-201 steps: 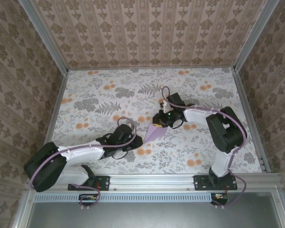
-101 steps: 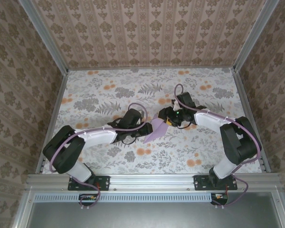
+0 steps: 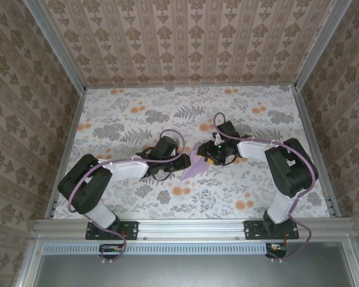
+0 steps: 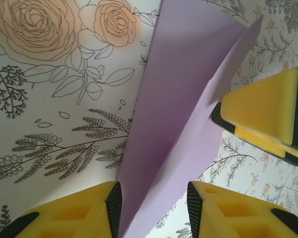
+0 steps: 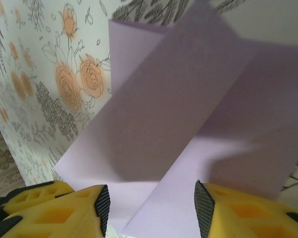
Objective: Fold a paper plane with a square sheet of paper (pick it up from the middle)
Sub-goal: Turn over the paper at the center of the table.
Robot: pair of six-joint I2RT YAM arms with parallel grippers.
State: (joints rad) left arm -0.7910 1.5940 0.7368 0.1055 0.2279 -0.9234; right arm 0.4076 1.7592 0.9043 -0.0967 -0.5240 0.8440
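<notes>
Both arms have closed in on the creased, pointed sheet of lilac-purple paper (image 3: 194, 164). The left hand (image 3: 181, 161) and right hand (image 3: 209, 154) straddle it with fingers spread, probably regripping before the next fold.

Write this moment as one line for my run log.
stage: mid-fold | square sheet of paper: creased, pointed | left gripper: open around paper | right gripper: open around paper

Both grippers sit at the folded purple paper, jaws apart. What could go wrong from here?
1. The flaps of the folded paper appear to lift off the tablecloth. With the left gripper and right gripper both open around it, the folds may spring back.
2. One of the right gripper's fingers sits close beside the left gripper, so closing in could bump them together or crumple the paper.
</notes>
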